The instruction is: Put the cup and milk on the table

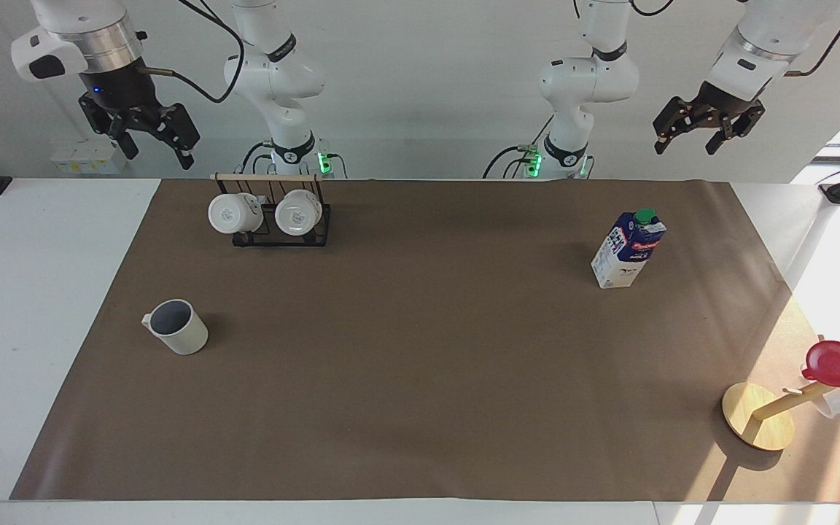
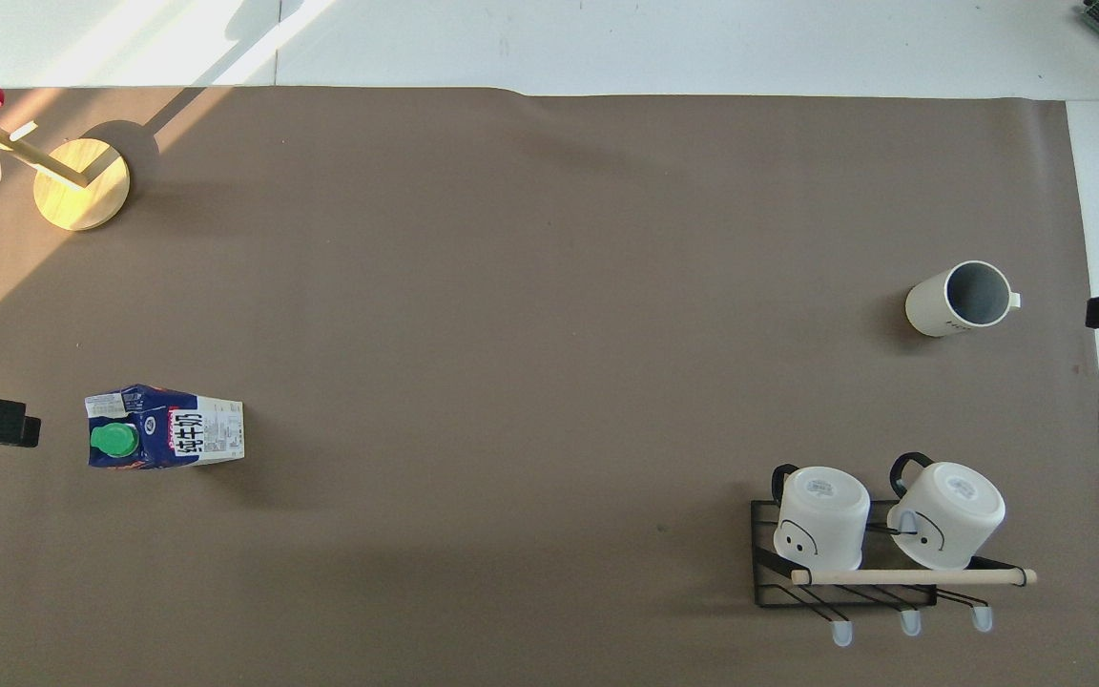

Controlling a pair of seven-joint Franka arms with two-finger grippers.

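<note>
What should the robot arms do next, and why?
Probably reach for the cup and the milk. The cup and the milk both stand upright on the table. The right gripper and the left gripper hang open high above the table's edge nearest the robots, holding nothing.

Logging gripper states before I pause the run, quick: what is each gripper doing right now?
Left gripper: open, holding nothing, raised at the left arm's end of the table.
Right gripper: open, holding nothing, raised at the right arm's end.
</note>
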